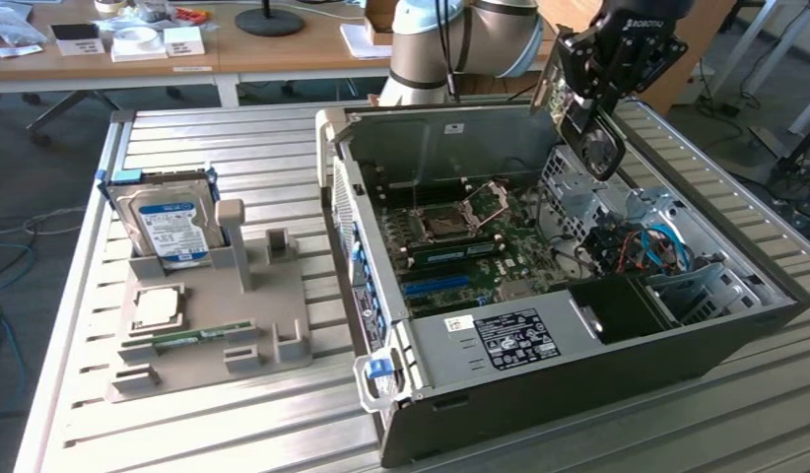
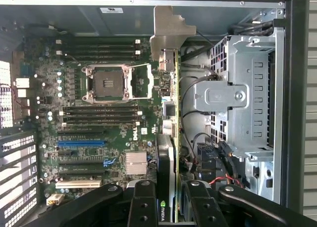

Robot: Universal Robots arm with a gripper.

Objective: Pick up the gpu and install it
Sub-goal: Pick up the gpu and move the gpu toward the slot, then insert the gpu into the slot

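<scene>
Exterior view first: the arm is over the open computer case [image 1: 550,296], which lies on its side on the slatted metal table [image 1: 221,138]. The claw [image 1: 592,94] is clamped on the gpu [image 1: 600,148], and the card hangs beneath it, tilted, dark fan face showing. It is up in the air above the case's far wall, near the drive cage [image 1: 695,286] on the exterior view's right. It is not seated in any slot.

Off to the exterior view's left sits a grey fixture tray [image 1: 247,315]. The blue-labelled hard drive [image 1: 168,222] stands upright in it, and a narrow green memory stick [image 1: 195,335] lies flat near the front (both well apart from the claw).

Now the wrist view, looking straight down into the case. The gpu [image 2: 171,138] shows edge-on, a thin line running away from the camera, with its grey metal end bracket [image 2: 171,33] at the far end. The claw [image 2: 171,209] has 2 black fingers [image 2: 143,207] closed against the card, 1 on each side, with a green logo just visible between them.

Beneath the card lies the motherboard [image 2: 99,118], with its open CPU socket [image 2: 111,83] and a blue expansion slot [image 2: 81,143]. On the card's other side is the silver drive cage [image 2: 247,98], with red and black cables below it.
</scene>
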